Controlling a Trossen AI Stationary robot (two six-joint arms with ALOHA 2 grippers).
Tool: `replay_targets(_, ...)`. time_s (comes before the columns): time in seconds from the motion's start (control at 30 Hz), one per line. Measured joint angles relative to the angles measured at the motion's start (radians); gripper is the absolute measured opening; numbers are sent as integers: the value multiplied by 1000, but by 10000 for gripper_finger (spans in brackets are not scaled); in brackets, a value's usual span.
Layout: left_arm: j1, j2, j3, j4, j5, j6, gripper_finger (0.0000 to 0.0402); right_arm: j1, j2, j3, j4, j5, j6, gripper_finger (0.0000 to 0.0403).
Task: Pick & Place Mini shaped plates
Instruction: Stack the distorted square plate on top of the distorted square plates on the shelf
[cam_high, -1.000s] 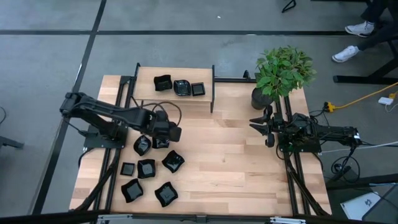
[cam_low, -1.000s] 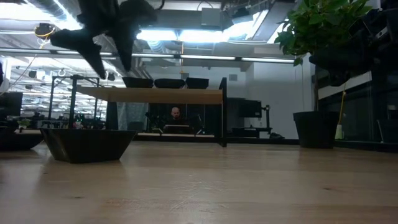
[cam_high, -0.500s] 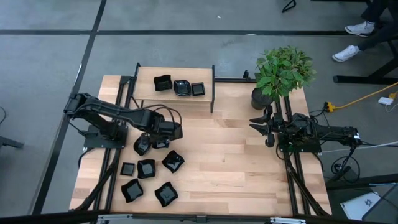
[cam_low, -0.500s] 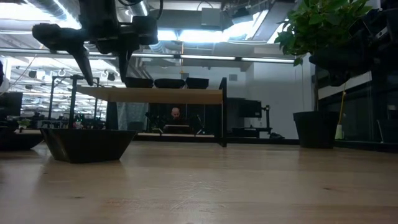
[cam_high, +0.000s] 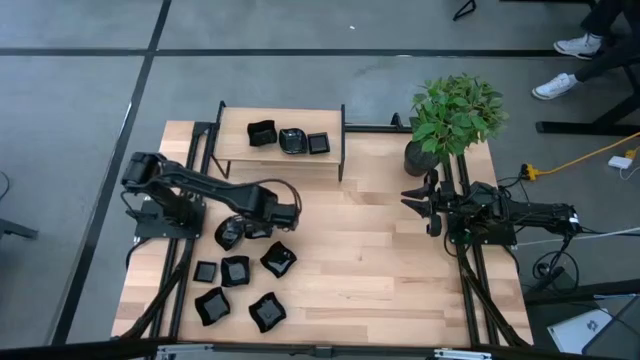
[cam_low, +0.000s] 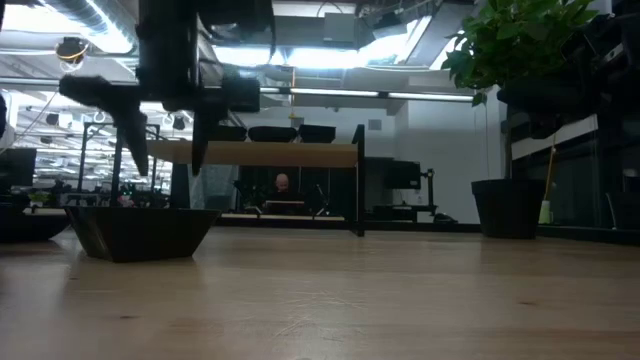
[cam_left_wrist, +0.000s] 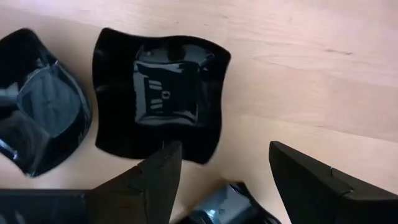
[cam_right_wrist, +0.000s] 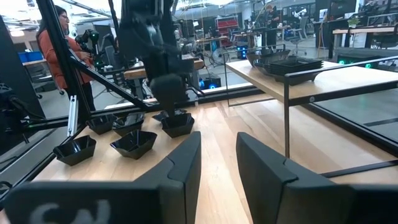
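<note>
Several glossy black mini shaped plates lie in a loose cluster (cam_high: 240, 272) at the table's near left. Three more sit on a raised wooden shelf (cam_high: 280, 165) at the far side. My left gripper (cam_high: 263, 220) points down over the far end of the cluster, open and clear of the plates. In the left wrist view a wavy-edged square plate (cam_left_wrist: 158, 93) lies flat just past the fingers, and the rim of another plate (cam_left_wrist: 224, 205) shows between them. My right gripper (cam_high: 415, 200) waits level at the table's right, open and holding nothing.
A potted plant (cam_high: 452, 115) in a dark pot (cam_high: 420, 157) stands at the far right corner. The shelf's black frame posts (cam_low: 358, 180) rise from the table. Bare wood (cam_high: 370, 260) lies between the cluster and the right arm. A person (cam_right_wrist: 53, 50) stands beyond the table.
My left gripper has sunk toward the plates. It has rolled about its own axis, so its two fingers now hang side by side in the low view. The plates have not moved.
</note>
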Motion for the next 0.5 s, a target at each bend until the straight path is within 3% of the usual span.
replay_targets(0.5, 0, 152, -1, 9, -43, 77, 233, 0, 0, 0, 0, 0, -1, 103)
